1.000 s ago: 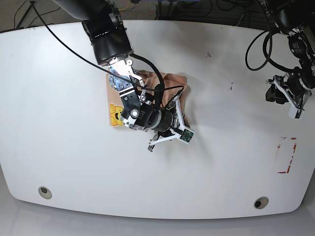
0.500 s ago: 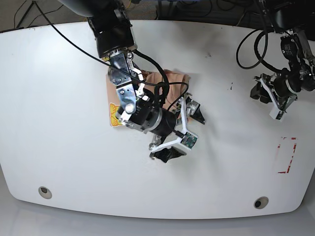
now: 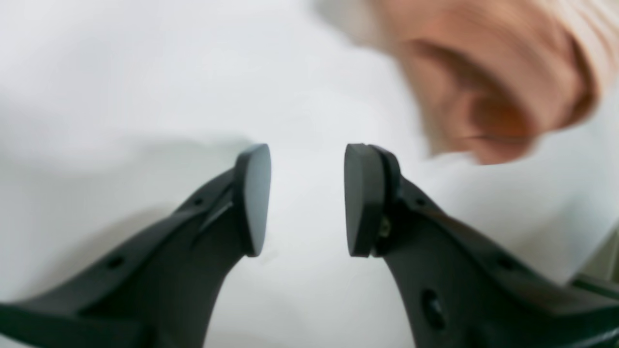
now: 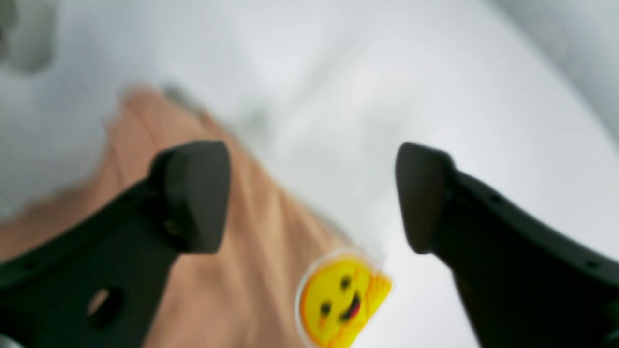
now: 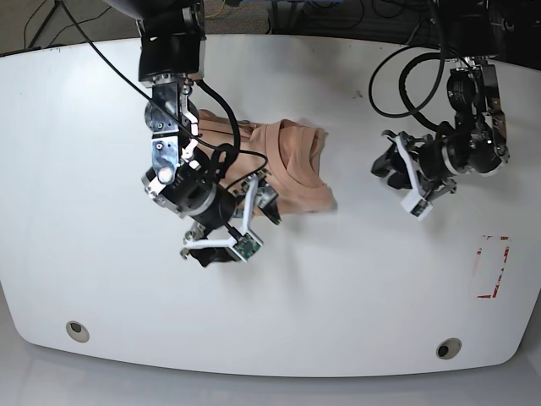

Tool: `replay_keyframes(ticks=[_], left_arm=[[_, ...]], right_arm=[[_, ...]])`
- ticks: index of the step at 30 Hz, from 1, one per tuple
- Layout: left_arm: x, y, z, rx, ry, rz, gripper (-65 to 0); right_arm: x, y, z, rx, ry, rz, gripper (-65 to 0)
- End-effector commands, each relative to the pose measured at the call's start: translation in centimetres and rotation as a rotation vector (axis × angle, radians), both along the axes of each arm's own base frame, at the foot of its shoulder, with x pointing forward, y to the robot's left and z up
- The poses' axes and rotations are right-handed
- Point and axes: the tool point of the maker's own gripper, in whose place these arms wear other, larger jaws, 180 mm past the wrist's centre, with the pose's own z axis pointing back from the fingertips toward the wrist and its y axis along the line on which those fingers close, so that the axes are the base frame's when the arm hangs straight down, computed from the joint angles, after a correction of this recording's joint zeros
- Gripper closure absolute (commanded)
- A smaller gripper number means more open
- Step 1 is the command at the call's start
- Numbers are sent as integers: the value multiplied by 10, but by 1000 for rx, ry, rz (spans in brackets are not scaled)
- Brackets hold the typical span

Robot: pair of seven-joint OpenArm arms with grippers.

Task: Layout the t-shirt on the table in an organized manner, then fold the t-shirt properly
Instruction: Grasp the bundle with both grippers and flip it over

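The peach t-shirt (image 5: 296, 165) lies bunched in a heap on the white table (image 5: 380, 288), left of centre. My right gripper (image 5: 239, 230) hovers at the heap's left front edge, open wide and holding nothing. In its wrist view the right gripper (image 4: 309, 198) spans the blurred t-shirt (image 4: 251, 241), with the yellow face print (image 4: 338, 299) showing below. My left gripper (image 5: 390, 178) is to the right of the heap and apart from it. The left wrist view shows the left gripper (image 3: 307, 200) open over bare table, with the t-shirt (image 3: 483, 87) ahead to the upper right.
A red-marked rectangle (image 5: 492, 266) sits near the table's right edge. Two round grommet holes (image 5: 77, 330) (image 5: 448, 348) are near the front edge. Black cables hang from both arms above the table's far side.
My right gripper opened, let go of the shirt and swung left. The shirt now lies more spread to the right. The left arm moved left toward the heap.
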Motion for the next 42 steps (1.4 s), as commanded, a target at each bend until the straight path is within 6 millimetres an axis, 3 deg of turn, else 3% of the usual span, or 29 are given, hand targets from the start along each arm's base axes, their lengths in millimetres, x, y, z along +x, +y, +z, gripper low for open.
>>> replay_keyframes(ticks=[1,9,15,19,25,30,34,42], left_arm=[[8,-26,17,-68,-58,-29,-239],[4,-92,22,-189,-56,-106,-239],[1,-115,10,-162,-25,-111,-239],[-1,-125,2,-153,1,-107,-239],[-8,-139,-5,-160,31,-140,-239],[-14,-129,-28,-140,86,-141,-239],[-13,-110,-40,-115,105,-121,-239],[6,-78,-41,-40,90,-113,-239]], right_arm=[[4,-8,11,28,-42,-13,-417],[2,-58,-8,-2,5,-126,-239],[4,-91,-29,-8,62,-202,-141],[7,-94,-45,22,90,-202,-98],[3,-96,-72,65,139,-205,-84],[-2,-93,-92,107,175,-208,-82],[-7,-92,-99,124,184,-210,-81],[-23,-96,-105,108,195,-208,-81]])
